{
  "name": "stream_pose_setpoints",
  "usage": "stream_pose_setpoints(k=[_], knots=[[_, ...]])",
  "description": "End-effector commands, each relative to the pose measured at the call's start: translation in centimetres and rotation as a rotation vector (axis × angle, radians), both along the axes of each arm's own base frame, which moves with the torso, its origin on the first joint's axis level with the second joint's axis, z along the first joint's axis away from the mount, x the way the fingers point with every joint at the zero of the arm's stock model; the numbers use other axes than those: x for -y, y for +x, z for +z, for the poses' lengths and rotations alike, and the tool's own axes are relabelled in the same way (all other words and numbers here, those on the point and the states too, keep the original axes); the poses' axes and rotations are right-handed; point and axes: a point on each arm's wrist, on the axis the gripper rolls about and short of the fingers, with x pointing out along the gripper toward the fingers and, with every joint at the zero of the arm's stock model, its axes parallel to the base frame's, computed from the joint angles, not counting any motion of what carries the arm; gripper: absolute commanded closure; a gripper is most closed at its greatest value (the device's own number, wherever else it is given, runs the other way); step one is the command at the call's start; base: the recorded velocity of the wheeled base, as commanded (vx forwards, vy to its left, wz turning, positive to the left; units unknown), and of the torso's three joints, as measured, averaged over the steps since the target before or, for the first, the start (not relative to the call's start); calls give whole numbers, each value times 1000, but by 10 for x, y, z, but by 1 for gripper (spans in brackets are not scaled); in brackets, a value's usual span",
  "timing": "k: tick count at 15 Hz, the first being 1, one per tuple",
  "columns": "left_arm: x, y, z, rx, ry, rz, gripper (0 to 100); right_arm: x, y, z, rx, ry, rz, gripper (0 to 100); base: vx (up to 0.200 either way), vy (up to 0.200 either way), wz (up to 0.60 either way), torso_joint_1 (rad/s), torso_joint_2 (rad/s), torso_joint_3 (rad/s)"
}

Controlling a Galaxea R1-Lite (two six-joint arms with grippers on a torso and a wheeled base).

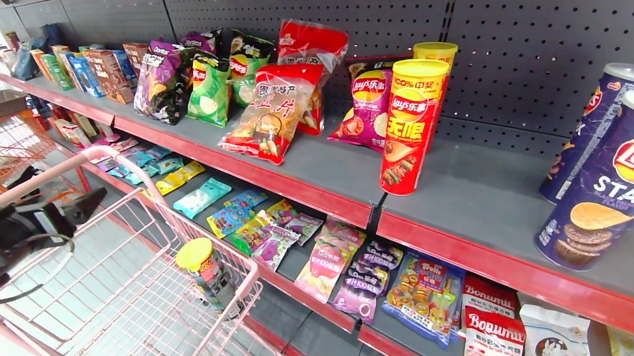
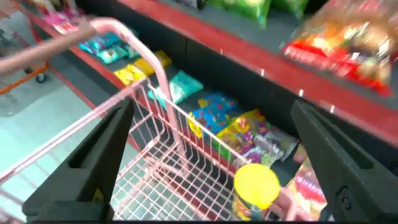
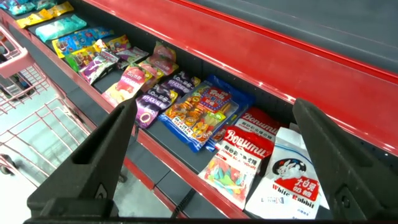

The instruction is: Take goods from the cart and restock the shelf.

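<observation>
Dark pegboard wall [image 1: 502,45] behind; floor [image 2: 56,102] seemingly pale grey.

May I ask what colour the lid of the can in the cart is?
Yellow lid, clearest in head view.

Brand lettering stands on the red can [image 1: 413,127], blue can [image 1: 599,189] and purple bag [image 1: 367,105].

Left arm [image 1: 18,230] is seen as matte black with a pale label and loose black cable; broad black wedge-shaped fingers are borne by left gripper [image 2: 211,118] and right gripper [image 3: 214,109].
</observation>
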Motion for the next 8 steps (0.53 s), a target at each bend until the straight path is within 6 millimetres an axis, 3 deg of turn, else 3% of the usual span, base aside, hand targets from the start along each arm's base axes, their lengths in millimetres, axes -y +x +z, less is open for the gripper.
stream_pose_setpoints(k=[1, 6, 8], knots=[[-6, 24, -65, -250, -37, -56, 0, 0, 0, 0, -1, -1, 1, 0, 0, 0, 0, 0, 0, 0], [2, 20, -108, -345, -20, -240, 0, 0, 0, 0, -1, -1, 1, 0, 0, 0, 0, 0, 0, 0], [2, 27, -124, -363, 3, -254, 0, 0, 0, 0, -1, -1, 1, 0, 0, 0, 0, 0, 0, 0]])
